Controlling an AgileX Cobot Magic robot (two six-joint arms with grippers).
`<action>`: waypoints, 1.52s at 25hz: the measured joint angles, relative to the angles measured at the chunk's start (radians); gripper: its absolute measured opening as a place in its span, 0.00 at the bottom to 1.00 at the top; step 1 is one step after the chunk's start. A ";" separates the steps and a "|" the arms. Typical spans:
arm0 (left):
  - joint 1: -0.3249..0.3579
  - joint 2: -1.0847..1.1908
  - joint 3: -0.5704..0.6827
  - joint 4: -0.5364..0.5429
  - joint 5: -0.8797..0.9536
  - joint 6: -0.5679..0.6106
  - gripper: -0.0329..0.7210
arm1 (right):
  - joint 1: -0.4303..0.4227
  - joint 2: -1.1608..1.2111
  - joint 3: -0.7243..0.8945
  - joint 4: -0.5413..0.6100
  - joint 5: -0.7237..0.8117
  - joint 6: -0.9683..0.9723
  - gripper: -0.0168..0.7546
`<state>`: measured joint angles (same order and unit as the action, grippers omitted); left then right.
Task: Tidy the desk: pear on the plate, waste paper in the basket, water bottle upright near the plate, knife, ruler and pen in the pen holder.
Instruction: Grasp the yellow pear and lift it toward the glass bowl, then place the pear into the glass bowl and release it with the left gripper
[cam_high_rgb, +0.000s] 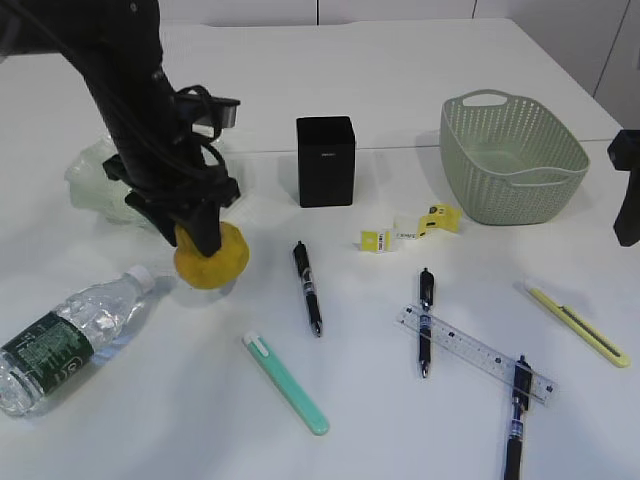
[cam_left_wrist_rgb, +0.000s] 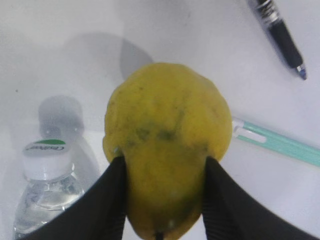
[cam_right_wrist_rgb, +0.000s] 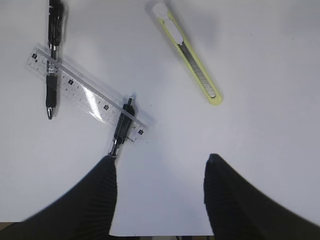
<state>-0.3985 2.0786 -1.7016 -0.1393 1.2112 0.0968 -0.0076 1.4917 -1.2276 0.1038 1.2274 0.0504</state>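
Step in hand: pear to plate. Left fingers (cam_left_wrist_rgb: 112, 200) closed on pear (cam_left_wrist_rgb: 167, 145), just beyond water bottle (cam_high_rgb: 65, 335) lying on tabletop (cam_high_rgb: 400, 80). Right fingers (cam_right_wrist_rgb: 107, 200) spread, empty. Next: carry pear back to plate (cam_high_rgb: 95, 180), just behind.

The left arm (cam_high_rgb: 130, 90) on the left of the table is matte black and bulky, with looped black cables and a small grey-faced box at its wrist. Its left gripper (cam_left_wrist_rgb: 162, 200) ends in 2 broad black fingers (cam_left_wrist_rgb: 105, 205) with a finely ribbed surface. The right gripper (cam_right_wrist_rgb: 160, 200) has the same 2 black ribbed fingers (cam_right_wrist_rgb: 100, 200), rounded at the tips.
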 joint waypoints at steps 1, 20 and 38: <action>0.000 -0.005 -0.014 -0.011 0.000 -0.002 0.42 | 0.000 0.000 0.000 0.002 0.000 0.000 0.59; 0.000 -0.110 -0.230 0.101 0.028 -0.038 0.42 | 0.000 0.002 0.000 0.012 0.000 0.000 0.59; 0.155 -0.110 -0.271 0.223 0.034 -0.128 0.42 | 0.000 0.002 0.000 0.034 0.000 0.000 0.59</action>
<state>-0.2439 1.9686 -1.9729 0.0836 1.2452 -0.0316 -0.0076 1.4938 -1.2276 0.1378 1.2274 0.0504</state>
